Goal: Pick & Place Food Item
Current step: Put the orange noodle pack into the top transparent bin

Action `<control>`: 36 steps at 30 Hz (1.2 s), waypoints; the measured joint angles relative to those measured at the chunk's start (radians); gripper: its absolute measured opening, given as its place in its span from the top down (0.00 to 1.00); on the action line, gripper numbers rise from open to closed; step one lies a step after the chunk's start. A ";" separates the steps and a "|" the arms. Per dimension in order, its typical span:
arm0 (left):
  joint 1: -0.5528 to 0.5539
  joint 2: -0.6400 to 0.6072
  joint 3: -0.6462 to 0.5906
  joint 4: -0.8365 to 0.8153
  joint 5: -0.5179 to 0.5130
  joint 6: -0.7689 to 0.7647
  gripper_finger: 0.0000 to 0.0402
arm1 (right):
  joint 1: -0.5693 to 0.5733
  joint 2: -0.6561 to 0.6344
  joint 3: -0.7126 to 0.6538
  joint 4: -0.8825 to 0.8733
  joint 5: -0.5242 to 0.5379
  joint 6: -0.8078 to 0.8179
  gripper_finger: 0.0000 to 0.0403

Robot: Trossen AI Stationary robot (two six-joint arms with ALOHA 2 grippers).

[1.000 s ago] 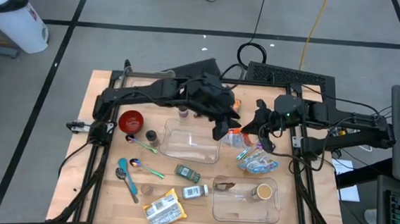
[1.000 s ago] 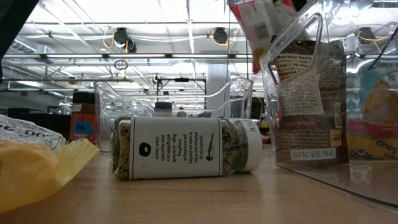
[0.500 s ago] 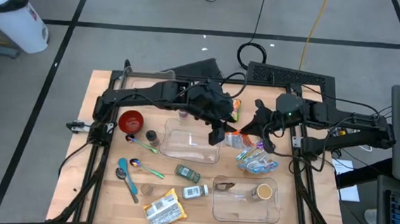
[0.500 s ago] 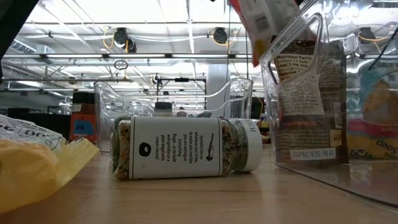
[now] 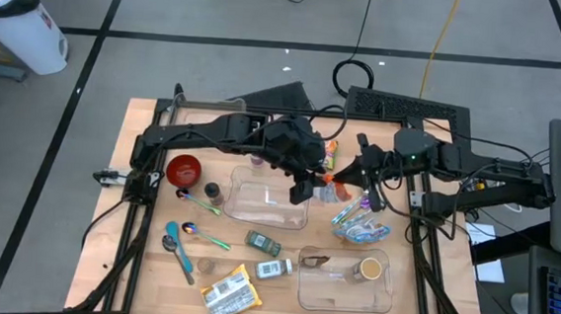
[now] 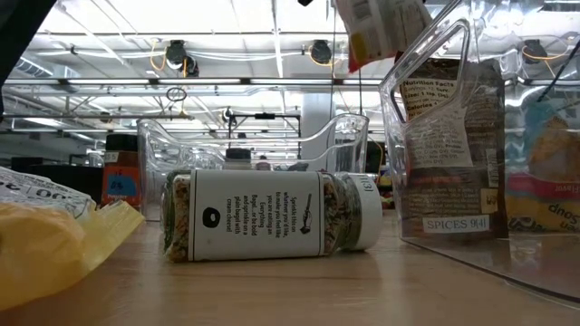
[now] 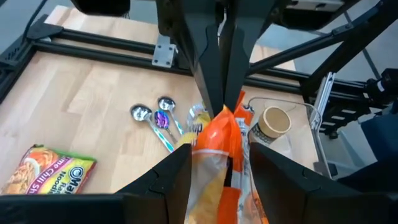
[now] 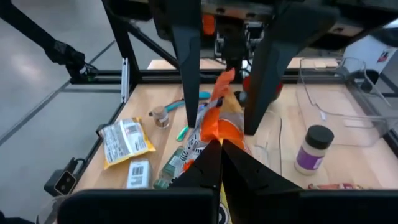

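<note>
You've got the orange snack bag (image 5: 330,176) up off the desk (image 5: 135,256), above the clear bin (image 5: 267,204), w/ only the right hand holding it: left hand (image 5: 309,176) part open around it, right hand (image 5: 356,174) pinched shut on one end. Bag's light, soft, crinkly, prob slippery; grip the sealed edge, not the middle.

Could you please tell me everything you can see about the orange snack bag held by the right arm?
The orange snack bag is a crinkly, glossy packet, orange with yellow and white print. It hangs lifted off the table near the clear bin, hanging from the right tool alone: the left tool is part open around it, the right tool is shut on one end.
</note>
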 joint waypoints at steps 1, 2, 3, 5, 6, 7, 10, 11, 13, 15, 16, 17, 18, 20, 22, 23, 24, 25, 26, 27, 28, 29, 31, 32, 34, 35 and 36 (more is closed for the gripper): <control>0.000 0.000 0.000 -0.004 0.001 0.000 0.58 | 0.000 0.000 0.000 0.002 0.001 0.000 1.00; 0.000 0.000 0.000 -0.008 0.002 0.000 0.58 | 0.000 0.000 0.000 0.002 0.007 0.000 1.00; 0.000 0.000 0.000 -0.011 0.002 -0.001 0.58 | 0.000 0.000 0.000 0.000 0.022 0.001 1.00; 0.000 0.000 0.000 -0.015 0.002 -0.002 0.58 | 0.000 0.000 0.000 -0.004 0.026 0.001 1.00; 0.000 0.000 0.000 -0.015 0.002 -0.005 0.58 | 0.000 0.000 0.000 -0.004 0.025 0.001 1.00; 0.000 0.000 0.000 -0.015 0.001 -0.009 0.58 | 0.000 0.000 0.000 -0.004 0.025 0.001 1.00; 0.000 0.000 0.000 -0.015 0.001 -0.014 0.61 | 0.000 0.000 0.000 -0.009 0.025 0.001 1.00; 0.000 0.000 0.000 -0.015 0.001 -0.014 0.64 | 0.000 0.000 0.000 -0.010 0.025 0.001 1.00; 0.000 0.000 0.000 -0.014 0.001 -0.015 0.69 | 0.000 0.000 0.000 -0.014 0.025 0.001 1.00; 0.000 0.000 0.000 -0.014 0.001 -0.019 0.75 | 0.000 0.000 0.000 -0.021 0.024 0.005 1.00; 0.000 0.000 0.000 -0.014 0.001 -0.023 0.77 | 0.000 0.000 0.000 -0.025 0.024 0.008 1.00; 0.000 0.000 0.000 -0.014 0.001 -0.024 0.80 | 0.000 0.000 0.000 -0.028 0.024 0.012 1.00; 0.000 0.000 0.000 -0.014 0.001 -0.024 0.83 | 0.000 0.000 0.000 -0.029 0.024 0.012 1.00; 0.000 0.000 0.000 -0.013 0.001 -0.024 0.87 | 0.000 0.000 0.000 -0.028 0.024 0.012 1.00; 0.000 0.000 0.000 -0.013 0.012 -0.025 0.92 | 0.000 0.000 0.000 -0.028 0.024 0.018 1.00; 0.000 0.000 0.000 -0.013 0.019 -0.026 0.95 | 0.000 0.000 0.000 -0.028 0.023 0.022 1.00; 0.000 0.000 0.000 -0.012 0.023 -0.026 0.97 | 0.000 0.000 0.000 -0.028 0.023 0.025 1.00; 0.000 0.000 0.000 -0.011 0.024 -0.028 0.98 | 0.000 0.000 0.000 -0.028 0.023 0.027 1.00; 0.000 0.000 0.000 -0.010 0.024 -0.031 0.99 | 0.000 0.000 0.000 -0.028 0.022 0.027 1.00; 0.000 0.000 0.000 -0.009 0.025 -0.036 0.98 | 0.000 0.000 0.000 -0.028 0.022 0.027 1.00; 0.000 0.000 -0.001 -0.007 0.026 -0.041 0.98 | 0.000 0.000 0.000 -0.029 0.022 0.030 1.00; 0.000 0.000 -0.001 -0.003 0.032 -0.043 0.98 | 0.000 0.000 0.000 -0.030 0.021 0.034 1.00; 0.000 0.000 -0.001 0.005 0.043 -0.045 0.99 | 0.000 0.000 0.000 -0.029 0.019 0.046 1.00; 0.000 0.000 -0.001 0.008 0.047 -0.051 0.99 | 0.000 0.000 0.000 -0.029 0.019 0.053 0.99; 0.000 0.000 -0.001 0.014 0.050 -0.068 0.99 | 0.000 0.000 0.000 -0.029 0.023 0.064 0.97; 0.001 0.000 -0.001 0.018 0.050 -0.079 0.99 | 0.000 0.000 0.000 -0.029 0.028 0.070 0.95; 0.002 0.000 -0.001 0.020 0.050 -0.083 0.99 | 0.000 0.000 0.000 -0.029 0.042 0.077 0.94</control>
